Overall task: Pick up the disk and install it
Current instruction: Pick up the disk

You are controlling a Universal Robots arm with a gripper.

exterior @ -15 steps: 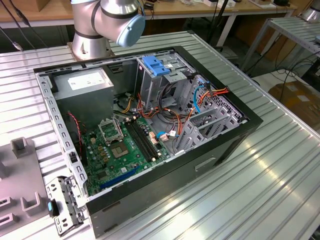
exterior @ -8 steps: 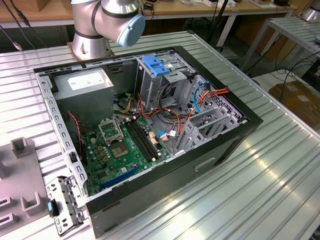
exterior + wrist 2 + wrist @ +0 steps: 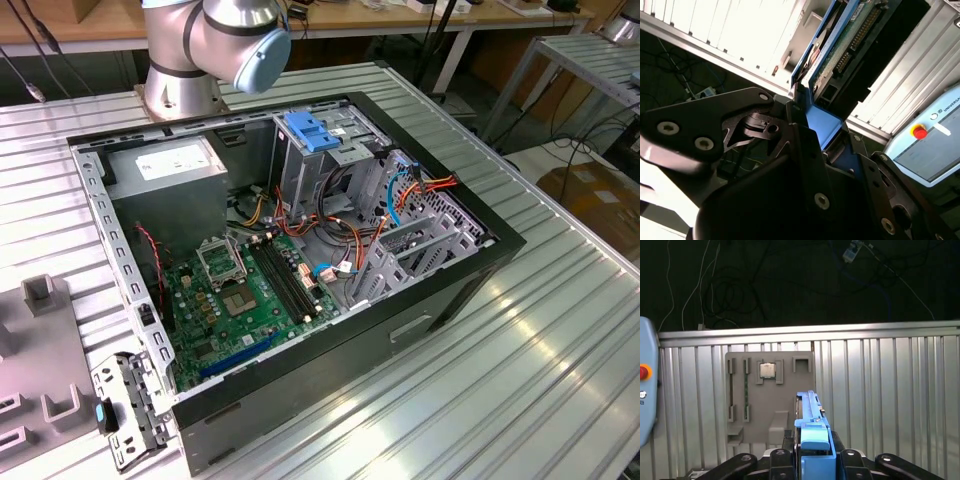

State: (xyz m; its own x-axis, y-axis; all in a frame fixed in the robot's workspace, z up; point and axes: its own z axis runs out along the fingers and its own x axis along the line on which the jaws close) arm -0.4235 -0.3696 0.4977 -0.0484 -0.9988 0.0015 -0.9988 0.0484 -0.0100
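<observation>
Your gripper (image 3: 814, 462), matte black fingers (image 3: 802, 145) clamped on the smooth light blue plastic rail of the disk (image 3: 809, 407), slim drive held edge-on over your ribbed aluminium table (image 3: 890, 390), flat grey fixture plate (image 3: 790, 375) on it, square metal-capped processor chip (image 3: 767, 370) seated there.

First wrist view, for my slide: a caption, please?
Gripper holds the blue-railed disk edge-on, grey fixture plate and ribbed table beyond.

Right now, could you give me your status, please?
Gripper shut on the disk by its blue rails, in both wrist views. Disk not in the open computer case. Grey parts tray beyond it; nothing seen blocking.
</observation>
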